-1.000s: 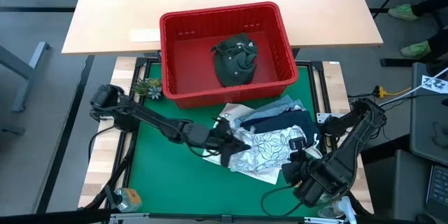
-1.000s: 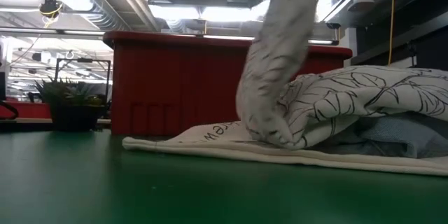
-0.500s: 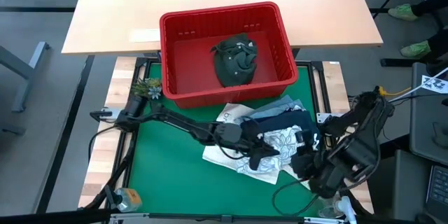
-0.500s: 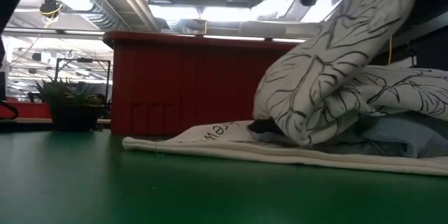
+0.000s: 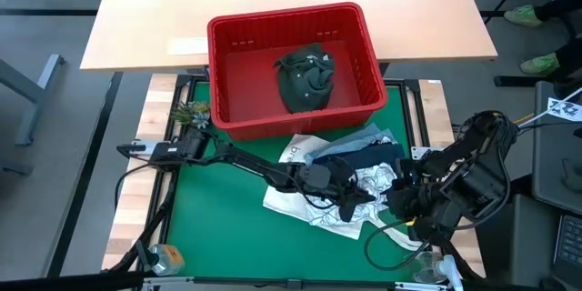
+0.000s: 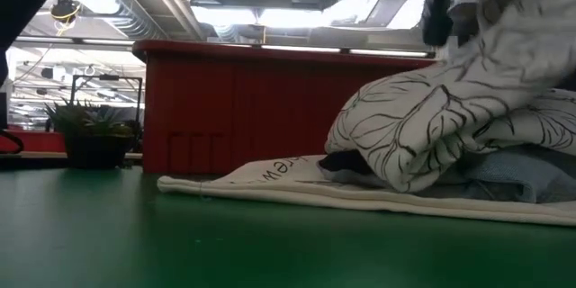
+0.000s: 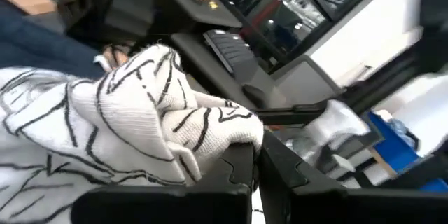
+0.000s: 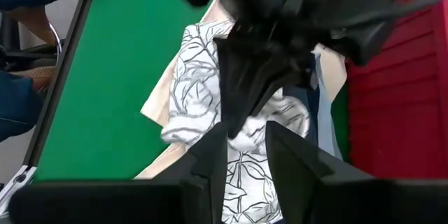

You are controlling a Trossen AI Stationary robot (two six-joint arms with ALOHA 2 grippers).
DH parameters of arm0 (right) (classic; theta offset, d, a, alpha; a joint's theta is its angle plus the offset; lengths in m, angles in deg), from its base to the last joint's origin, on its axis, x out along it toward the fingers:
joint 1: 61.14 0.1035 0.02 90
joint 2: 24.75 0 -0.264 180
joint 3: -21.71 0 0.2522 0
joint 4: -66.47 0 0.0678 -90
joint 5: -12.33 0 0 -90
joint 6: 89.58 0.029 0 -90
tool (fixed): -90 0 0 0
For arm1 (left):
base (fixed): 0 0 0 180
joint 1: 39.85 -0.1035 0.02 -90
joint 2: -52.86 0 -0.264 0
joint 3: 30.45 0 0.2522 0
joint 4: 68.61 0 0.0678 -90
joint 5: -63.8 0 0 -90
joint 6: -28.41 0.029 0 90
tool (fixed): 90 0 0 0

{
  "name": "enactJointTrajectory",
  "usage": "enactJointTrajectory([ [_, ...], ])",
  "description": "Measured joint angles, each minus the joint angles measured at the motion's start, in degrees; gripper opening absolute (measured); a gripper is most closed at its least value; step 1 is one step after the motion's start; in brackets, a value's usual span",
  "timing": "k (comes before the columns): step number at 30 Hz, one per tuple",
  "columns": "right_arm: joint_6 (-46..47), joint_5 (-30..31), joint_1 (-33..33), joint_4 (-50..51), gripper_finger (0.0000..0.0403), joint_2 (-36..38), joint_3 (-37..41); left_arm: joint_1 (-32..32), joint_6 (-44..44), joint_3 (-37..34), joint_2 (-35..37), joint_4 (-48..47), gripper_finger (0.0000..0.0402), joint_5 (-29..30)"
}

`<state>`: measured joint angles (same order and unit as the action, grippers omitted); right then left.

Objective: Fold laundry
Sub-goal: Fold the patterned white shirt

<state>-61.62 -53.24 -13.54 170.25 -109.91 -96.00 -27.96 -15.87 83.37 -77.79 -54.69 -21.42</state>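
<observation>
A: High view, item one — the white leaf-print garment [image 5: 368, 185], bunched on top of the pile at the near right of the green mat [image 5: 218, 227]. Why bunched?

B: Only the left arm has hold of it. The left gripper [image 5: 353, 202] is closed tight on a fold of it; the left wrist view shows the cloth [image 7: 140, 119] wedged between the shut fingers [image 7: 234, 171]. A pinch like that suits lifting one layer clear of the rest.

A: Item two — the right gripper [image 5: 407, 202]?

B: Just beside the same garment, on its right edge, fingers partly closed. It is not clamped on the cloth.

A: Item three — what lies beneath?

B: A navy garment [image 5: 368, 156] and a light blue denim piece [image 5: 377, 136], stacked, with the cream tote bag [image 5: 296, 202] flat under everything. In the low view the printed cloth [image 6: 432, 130] sits heaped over them.

A: Item four?

B: A dark olive garment [image 5: 306, 75] in the red basket [image 5: 227, 55] — apart from the pile, untouched, presumably waiting its turn.

A: Progress?

B: Early, I judge; nothing lies folded.
</observation>
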Motion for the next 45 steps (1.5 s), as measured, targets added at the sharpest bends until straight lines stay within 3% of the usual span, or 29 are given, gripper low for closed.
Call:
enactJointTrajectory([
  [16, 0.0, 0.08, 0.0, 0.0, 0.0099, -0.04, 0.07, -0.78, 0.08, 2.2, -6.82, 0.04, 0.001, 6.0],
  [26, 0.0, 0.1, 0.0, 0.0, 0.0099, -0.07, 0.07, -0.74, 7.48, 2.2, -6.82, 0.48, 0.0016, 7.77],
  [38, 0.3, 0.12, 0.0, -0.02, 0.0099, -0.07, 0.09, -0.77, 18.39, 2.2, -6.74, 0.69, 0.0142, 6.55],
  [45, 4.96, 1.04, 0.02, -0.04, 0.0099, -0.09, 2.21, -0.81, 30.5, 2.2, -4.07, -0.02, 0.016, 6.43],
])
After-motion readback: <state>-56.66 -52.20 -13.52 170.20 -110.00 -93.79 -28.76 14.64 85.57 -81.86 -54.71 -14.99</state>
